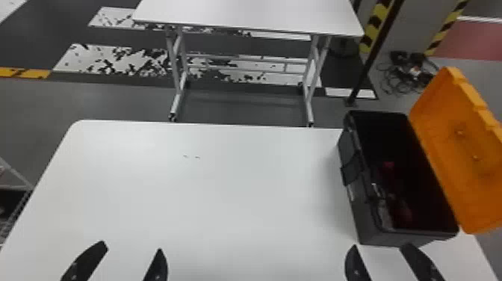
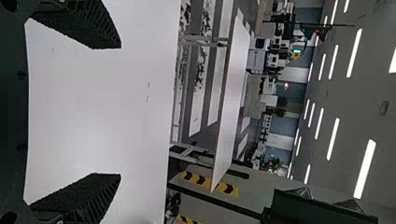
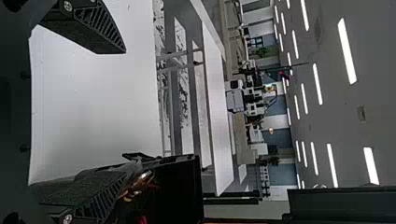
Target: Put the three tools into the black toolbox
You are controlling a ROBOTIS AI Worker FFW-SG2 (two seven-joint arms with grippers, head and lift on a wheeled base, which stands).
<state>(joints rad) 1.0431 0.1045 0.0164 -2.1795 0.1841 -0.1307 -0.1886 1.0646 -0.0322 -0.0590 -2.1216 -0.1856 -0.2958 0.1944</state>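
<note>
The left fingers (image 1: pixel 87 259) hung spread over the surface (image 1: pixel 205 187). The right fingers (image 1: pixel 356 263), also spread, were just short of the box (image 1: pixel 361 216), which held tools (image 3: pixel 140 183), count unclear; with placing apparently finished, a gentle retreat clear of its rim seemed best.

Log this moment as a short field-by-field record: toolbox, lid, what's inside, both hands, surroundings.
toolbox: black toolbox, upright at the right side of the white table
lid: orange lid, swung open on the box's right
contents: a shiny metal piece and reddish parts; too dark to count the tools
left hand: left hand, open over the near left of the table, holding nothing
right hand: right hand, open near the box's near end, holding nothing
background: second white table beyond
</note>
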